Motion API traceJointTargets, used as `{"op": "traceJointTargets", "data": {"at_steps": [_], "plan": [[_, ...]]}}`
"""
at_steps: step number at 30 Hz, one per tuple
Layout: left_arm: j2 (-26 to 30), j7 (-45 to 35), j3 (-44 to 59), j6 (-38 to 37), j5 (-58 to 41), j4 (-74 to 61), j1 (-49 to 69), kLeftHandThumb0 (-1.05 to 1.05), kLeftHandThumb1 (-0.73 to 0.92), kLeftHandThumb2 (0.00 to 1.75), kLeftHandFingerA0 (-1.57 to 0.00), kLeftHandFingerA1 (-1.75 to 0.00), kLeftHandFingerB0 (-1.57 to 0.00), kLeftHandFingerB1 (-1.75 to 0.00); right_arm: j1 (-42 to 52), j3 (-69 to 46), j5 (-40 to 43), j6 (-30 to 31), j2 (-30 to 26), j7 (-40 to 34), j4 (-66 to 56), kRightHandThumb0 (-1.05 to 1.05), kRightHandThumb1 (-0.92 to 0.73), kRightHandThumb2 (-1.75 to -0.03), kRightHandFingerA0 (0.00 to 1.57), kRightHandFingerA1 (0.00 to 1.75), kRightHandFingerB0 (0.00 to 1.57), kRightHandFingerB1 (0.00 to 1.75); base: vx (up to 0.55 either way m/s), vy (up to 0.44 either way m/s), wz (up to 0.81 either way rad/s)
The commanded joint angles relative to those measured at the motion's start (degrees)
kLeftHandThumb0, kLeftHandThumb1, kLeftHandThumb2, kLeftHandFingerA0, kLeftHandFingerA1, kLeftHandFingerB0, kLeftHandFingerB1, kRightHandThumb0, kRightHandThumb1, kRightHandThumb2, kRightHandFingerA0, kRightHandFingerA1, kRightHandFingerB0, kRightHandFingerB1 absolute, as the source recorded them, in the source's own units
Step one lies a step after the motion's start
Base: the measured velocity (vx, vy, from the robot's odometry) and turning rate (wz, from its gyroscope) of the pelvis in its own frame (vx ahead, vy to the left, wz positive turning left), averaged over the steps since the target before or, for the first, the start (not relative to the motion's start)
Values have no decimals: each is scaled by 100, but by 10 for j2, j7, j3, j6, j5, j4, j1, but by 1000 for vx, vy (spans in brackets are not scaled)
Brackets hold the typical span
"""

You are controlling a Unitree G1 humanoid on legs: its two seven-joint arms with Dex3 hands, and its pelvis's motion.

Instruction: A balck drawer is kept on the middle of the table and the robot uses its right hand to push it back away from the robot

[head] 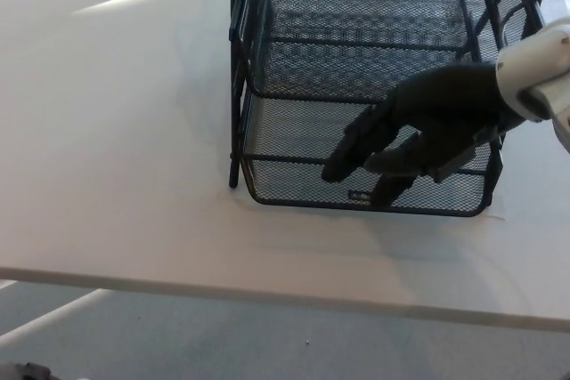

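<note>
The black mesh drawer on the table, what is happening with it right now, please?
A humanoid robot is working on the black mesh drawer, which sits in a wire frame on the white table. Its right hand reaches in from the right, fingers extended over the drawer's front edge, as if to push it away from the robot. It holds nothing. The drawer's front sticks out of the frame toward the robot. The left hand is not in view.
</note>
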Motion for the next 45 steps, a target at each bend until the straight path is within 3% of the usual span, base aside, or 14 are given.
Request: {"op": "traceJointTargets", "data": {"at_steps": [1, 15, 26, 29, 36, 45], "plan": [[6, 3, 1, -6, 8, 6, 1, -58, 76, 62, -43, -35, -33, -31, 17, -8, -11, -14, -11, 15, -73, -75, -90, -68, 39, 35, 29, 31, 0, 0, 0], [9, -7, 8, -13, 2, 1, 4, -61, 73, 64, -40, -36, -31, -32, 114, 14, 47, 78, -55, 75, -469, -75, -92, -71, 37, 39, 27, 32, 0, 0, 0], [6, -5, 6, -6, 5, 4, -1, -56, 76, 61, -44, -36, -34, -32, 182, -50, 142, 154, -93, 77, -646, -71, -92, -70, 38, 38, 26, 31, 0, 0, 0], [9, -4, 6, -7, 5, 4, 2, -56, 76, 62, -42, -36, -32, -32, 219, -62, 139, 146, -116, 77, -643, -73, -91, -71, 36, 38, 24, 31, 0, 0, 0], [7, -1, 9, -7, 5, 4, 5, -56, 76, 61, -43, -35, -33, -31, 370, -77, 101, 54, -166, 55, -529, -71, -92, -70, 36, 37, 27, 31, 0, 0, 0], [10, -2, 15, -10, -1, 6, 12, -55, 76, 63, -42, -36, -32, -32, 499, -107, 64, -66, -137, -18, -265, -71, -91, -68, 40, 38, 29, 32, 0, 0, 0]]}}
